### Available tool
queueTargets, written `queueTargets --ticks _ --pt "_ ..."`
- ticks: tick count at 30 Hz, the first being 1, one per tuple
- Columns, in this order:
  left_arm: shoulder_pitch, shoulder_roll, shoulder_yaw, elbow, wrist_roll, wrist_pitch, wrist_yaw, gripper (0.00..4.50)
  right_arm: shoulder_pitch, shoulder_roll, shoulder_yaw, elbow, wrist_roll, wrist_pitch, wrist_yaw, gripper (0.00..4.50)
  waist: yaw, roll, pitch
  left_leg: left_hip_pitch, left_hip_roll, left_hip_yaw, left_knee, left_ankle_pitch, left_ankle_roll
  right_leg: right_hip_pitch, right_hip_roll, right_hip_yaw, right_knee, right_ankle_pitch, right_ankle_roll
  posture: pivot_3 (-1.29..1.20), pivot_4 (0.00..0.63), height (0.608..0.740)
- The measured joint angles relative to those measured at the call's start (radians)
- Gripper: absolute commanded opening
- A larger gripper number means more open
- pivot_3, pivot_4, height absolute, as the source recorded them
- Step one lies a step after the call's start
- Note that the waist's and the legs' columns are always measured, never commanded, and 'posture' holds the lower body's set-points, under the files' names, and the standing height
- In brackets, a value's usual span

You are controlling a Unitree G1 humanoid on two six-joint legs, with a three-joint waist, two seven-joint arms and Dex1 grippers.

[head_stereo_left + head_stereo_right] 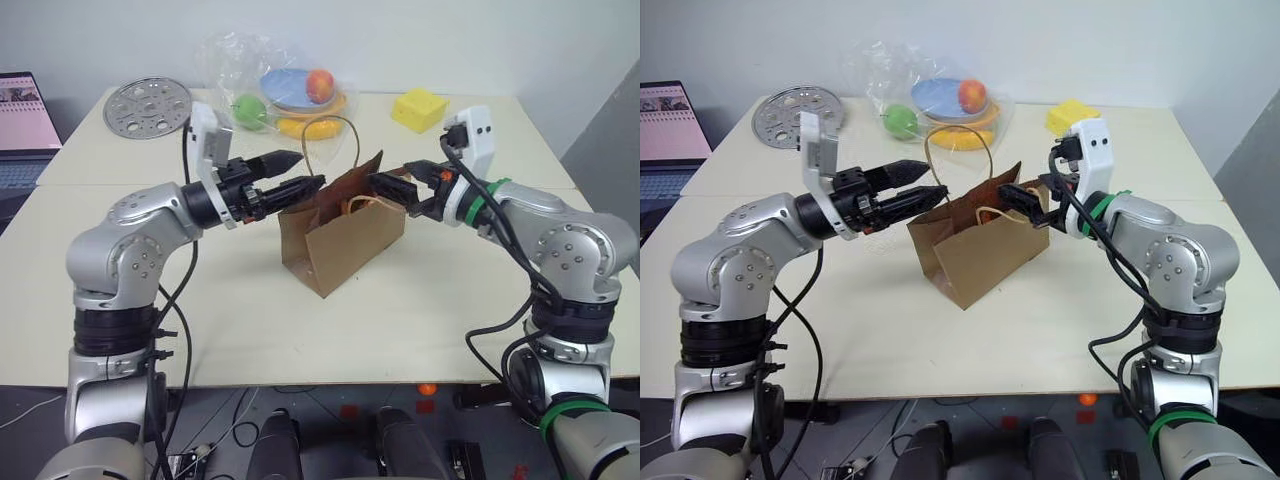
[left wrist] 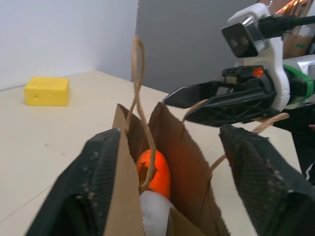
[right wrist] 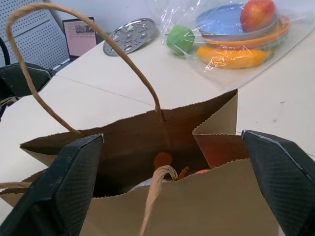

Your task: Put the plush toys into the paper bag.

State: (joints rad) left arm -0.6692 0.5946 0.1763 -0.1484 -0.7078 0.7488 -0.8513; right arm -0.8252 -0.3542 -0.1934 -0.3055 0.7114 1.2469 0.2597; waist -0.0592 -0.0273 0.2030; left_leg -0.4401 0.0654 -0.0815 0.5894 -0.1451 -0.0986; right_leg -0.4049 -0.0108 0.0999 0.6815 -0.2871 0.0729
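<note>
Both plush toys sit inside the paper bag, upright mid-tabletop. Left tool and right tool spread wide at the rim, pinching nothing. Bag looks light and crumple-prone; lift by the cord handles.

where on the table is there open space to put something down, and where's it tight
Bare tabletop runs along the near edge, in front of the paper bag, and between the metal disc and the left arm. It is crowded at the bag's mouth, where the left gripper and right gripper flank it, and at the far edge around the fruit bag and yellow cube.
</note>
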Motion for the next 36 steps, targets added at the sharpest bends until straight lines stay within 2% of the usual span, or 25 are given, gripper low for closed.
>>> queueTargets --ticks 5,12,16,22,24,28,32,36 --pt "0.106 0.018 0.019 -0.059 -0.015 0.003 0.006 4.47 0.008 -0.006 -0.026 -0.063 0.023 0.035 -0.024 4.50 0.000 0.000 0.000 0.000 0.000 0.000 0.000 0.000 0.000 0.000 0.000 0.000 0.000 0.000 0.000 0.00 0.150 0.740" --pt "0.163 0.040 0.046 -0.118 -0.023 -0.018 0.008 4.47 0.004 -0.052 -0.062 -0.088 0.061 0.071 -0.019 4.50 0.002 0.000 0.000 0.000 0.000 0.000 0.000 0.000 0.000 0.000 0.000 0.000 0.000 0.000 0.000 0.00 0.150 0.740" --pt "0.230 0.042 0.039 -0.157 -0.013 -0.046 0.007 4.47 -0.019 -0.164 -0.063 -0.099 0.114 0.069 0.077 4.50 0.002 0.000 0.000 0.000 0.000 0.001 0.000 0.000 0.000 0.000 0.000 0.001 -0.001 0.000 0.000 0.00 0.150 0.740" --pt "0.228 0.043 0.025 -0.163 -0.011 -0.070 0.014 4.47 0.006 -0.279 -0.058 -0.125 0.144 0.007 0.198 4.50 0.003 0.000 0.000 0.000 0.000 0.002 0.000 0.000 0.000 0.000 -0.001 0.001 -0.002 -0.001 0.000 0.00 0.150 0.740" --pt "0.236 0.048 0.025 -0.167 -0.006 -0.083 0.014 4.47 0.042 -0.317 -0.060 -0.150 0.147 -0.027 0.243 4.50 0.003 0.000 0.000 0.000 0.000 0.002 0.000 0.000 0.000 0.000 -0.001 0.001 -0.002 -0.001 0.000 0.00 0.150 0.740" --pt "0.297 0.040 0.022 -0.200 0.031 -0.127 0.035 4.47 0.241 -0.399 -0.045 -0.273 0.087 -0.203 0.354 4.50 0.005 0.000 0.000 0.000 0.000 0.002 -0.001 0.000 0.000 0.000 -0.001 0.001 -0.002 -0.002 0.001 0.00 0.150 0.740" --pt "0.312 0.011 -0.002 -0.202 0.067 -0.173 0.057 4.47 0.378 -0.336 -0.039 -0.342 0.042 -0.338 0.338 4.50 0.005 0.000 0.000 0.000 0.000 0.002 0.001 0.000 0.000 0.000 -0.001 0.001 -0.002 -0.003 0.004 0.00 0.150 0.740" --pt "0.341 0.009 -0.023 -0.204 0.098 -0.213 0.056 4.47 0.517 -0.340 -0.041 -0.375 -0.013 -0.430 0.333 4.50 0.005 0.000 0.000 0.000 0.000 0.003 0.003 0.000 0.000 0.001 -0.001 0.003 -0.002 -0.003 0.003 0.00 0.150 0.740"
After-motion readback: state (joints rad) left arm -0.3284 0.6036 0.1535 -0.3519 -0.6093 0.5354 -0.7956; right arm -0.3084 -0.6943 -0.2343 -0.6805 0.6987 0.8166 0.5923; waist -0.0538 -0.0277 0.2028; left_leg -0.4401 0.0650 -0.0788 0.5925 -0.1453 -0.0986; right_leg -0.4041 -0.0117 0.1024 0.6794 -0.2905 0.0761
